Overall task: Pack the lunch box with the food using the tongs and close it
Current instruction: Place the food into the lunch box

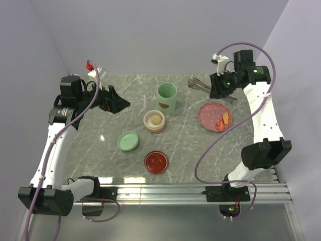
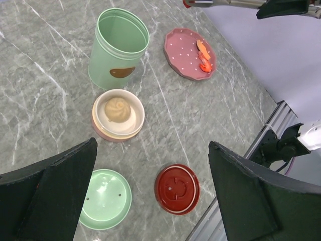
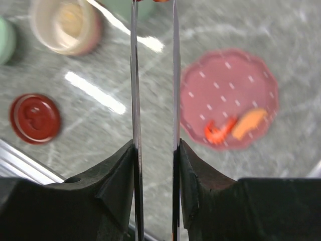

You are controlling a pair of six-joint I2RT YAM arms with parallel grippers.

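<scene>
My right gripper [image 3: 155, 143] is shut on the silver tongs [image 3: 134, 75], one pad against each arm. It is raised over the back right of the table [image 1: 216, 88], with the tongs [image 1: 198, 84] pointing left. A small reddish bit [image 2: 187, 4] shows at their tips. Two food pieces, one red [image 3: 216, 131] and one orange [image 3: 249, 123], lie on the pink plate [image 1: 209, 111]. The lunch box is in parts: a tall green canister [image 1: 166, 98], a tier holding a pale bun [image 1: 154, 120], a green lid [image 1: 128, 140] and a red lid [image 1: 156, 161]. My left gripper [image 1: 118, 103] hangs open and empty at the left [image 2: 153, 145].
The grey marble table ends at a metal rail [image 1: 190, 191] along the near edge, where both arm bases are bolted. Plain walls close in the back and both sides. The right arm's cable [image 1: 210, 145] loops over the table's right side.
</scene>
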